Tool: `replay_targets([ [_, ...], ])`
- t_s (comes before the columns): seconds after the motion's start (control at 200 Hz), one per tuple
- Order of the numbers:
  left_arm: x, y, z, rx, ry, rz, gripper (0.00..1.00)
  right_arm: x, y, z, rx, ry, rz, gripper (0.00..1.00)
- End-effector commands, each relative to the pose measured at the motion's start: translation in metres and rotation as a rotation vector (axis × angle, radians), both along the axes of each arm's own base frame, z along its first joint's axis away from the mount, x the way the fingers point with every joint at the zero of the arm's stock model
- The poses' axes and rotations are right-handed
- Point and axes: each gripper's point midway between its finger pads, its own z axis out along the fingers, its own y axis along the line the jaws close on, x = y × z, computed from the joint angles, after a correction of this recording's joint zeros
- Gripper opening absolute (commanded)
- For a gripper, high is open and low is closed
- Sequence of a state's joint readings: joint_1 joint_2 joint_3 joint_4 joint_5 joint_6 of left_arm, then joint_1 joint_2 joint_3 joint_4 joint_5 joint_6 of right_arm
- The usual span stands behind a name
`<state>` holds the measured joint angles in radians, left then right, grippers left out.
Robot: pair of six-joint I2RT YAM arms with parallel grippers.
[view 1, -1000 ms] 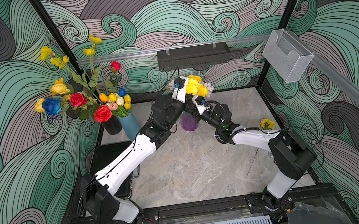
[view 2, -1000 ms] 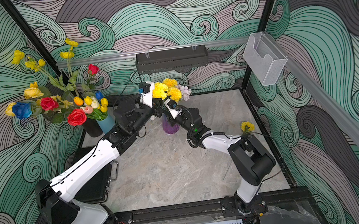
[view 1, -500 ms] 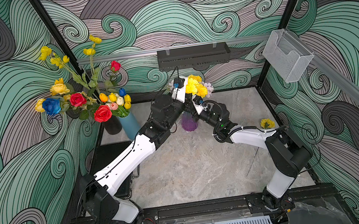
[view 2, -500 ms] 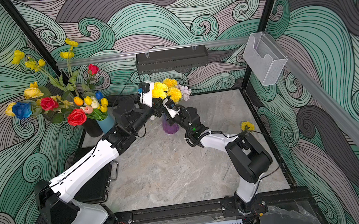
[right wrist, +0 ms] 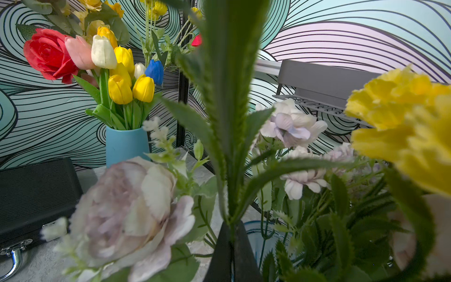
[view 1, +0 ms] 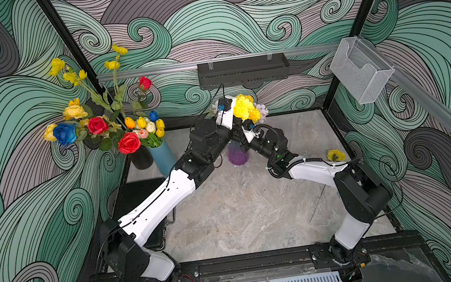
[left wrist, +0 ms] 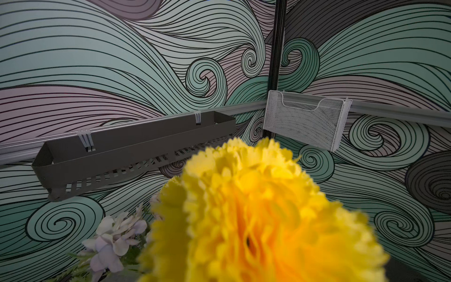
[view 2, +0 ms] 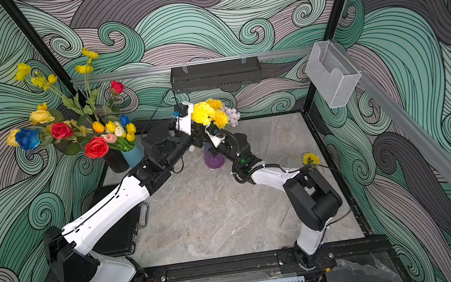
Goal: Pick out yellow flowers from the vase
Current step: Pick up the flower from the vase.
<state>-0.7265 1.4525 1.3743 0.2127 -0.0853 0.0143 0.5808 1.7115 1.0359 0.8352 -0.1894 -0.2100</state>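
Right wrist view: the right gripper (right wrist: 231, 254) clamps a green stem (right wrist: 227, 146) beside the yellow flowers (right wrist: 402, 127) in the purple vase (view 1: 237, 155) at the table's (view 1: 244, 220) twelve o'clock, the left gripper's state cannot be told, and tangled lilac blooms (right wrist: 290, 127) could tip the vase.

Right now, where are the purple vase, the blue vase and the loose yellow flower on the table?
purple vase (view 1: 238, 156), in a top view, its rounded body.
blue vase (view 1: 162, 159), in a top view, its side wall.
loose yellow flower (view 1: 336, 155), in a top view, its bloom.
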Motion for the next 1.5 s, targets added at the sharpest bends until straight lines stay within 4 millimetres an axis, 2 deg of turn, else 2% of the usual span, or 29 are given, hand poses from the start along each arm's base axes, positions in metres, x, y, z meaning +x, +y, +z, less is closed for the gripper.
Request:
replay_targets([
  [0.0,-0.017,0.018,0.041,-0.063,-0.067,0.0,0.35,-0.006,0.002,0.024,0.014,-0.039,0.011,0.01],
  [0.23,-0.03,0.031,0.038,-0.058,-0.101,0.01,0.56,-0.01,0.0,0.037,0.033,-0.011,0.016,0.0],
  [0.42,-0.041,0.049,0.032,-0.044,-0.113,0.05,0.64,-0.018,-0.002,0.051,0.042,-0.002,0.022,0.0],
  [0.595,-0.045,0.071,0.024,-0.055,-0.111,0.118,0.77,-0.027,-0.007,0.067,0.066,0.009,0.023,0.0],
  [0.906,-0.045,0.093,-0.004,-0.101,-0.044,0.181,0.83,-0.046,-0.015,0.098,0.123,0.042,0.051,0.0],
  [1.226,-0.045,0.114,-0.042,-0.116,0.053,0.263,0.86,-0.09,-0.037,0.148,0.205,0.101,0.101,0.0],
  [1.321,-0.048,0.122,-0.054,-0.126,0.08,0.284,0.87,-0.103,-0.046,0.154,0.215,0.137,0.104,0.0],
  [1.496,-0.056,0.128,-0.083,-0.123,0.156,0.29,0.87,-0.123,-0.066,0.151,0.192,0.221,0.066,0.0],
])
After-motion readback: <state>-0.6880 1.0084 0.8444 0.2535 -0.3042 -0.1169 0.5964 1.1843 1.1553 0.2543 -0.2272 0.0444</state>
